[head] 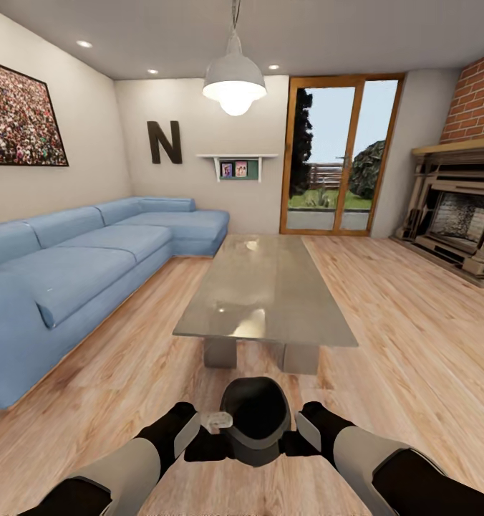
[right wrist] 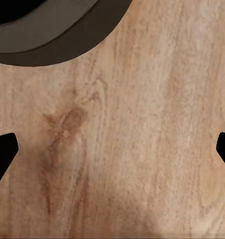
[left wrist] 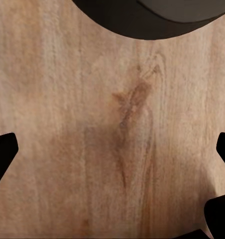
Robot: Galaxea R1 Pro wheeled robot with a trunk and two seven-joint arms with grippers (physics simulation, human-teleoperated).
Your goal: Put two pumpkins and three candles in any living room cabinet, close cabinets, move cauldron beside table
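1. Nearest, the cauldron [head: 255, 421] sits between the two arms, low and in front of the trunk. The left claw [head: 207, 446] is at its left flank and the right claw [head: 299, 441] at its right flank, so the pot looks pinched from both sides, but neither claw holds its round, bulging body. I judge it standing on the floor, not carried.

2. In each wrist view the fingertips [left wrist: 3, 152] stand wide apart at the edges, with bare wooden floor [left wrist: 112, 149] between them and only the cauldron's dark curve at the border. So both claws are spread, clamping nothing between the fingers. The right wrist view shows the same: tips [right wrist: 2, 149] parted, floor between.

3. A small pale object [head: 215, 420] lies at the pot's left rim; I cannot tell what it is.

4. Just ahead stands the table [head: 267, 290], its glossy grey surface bare, its near end facing the robot. The cauldron is near it, already down on the floor by that end.

5. Further off: the blue sofa [head: 77, 265] on the left, the fireplace [head: 460, 215] on the right, the glass door [head: 340, 154] at the back.
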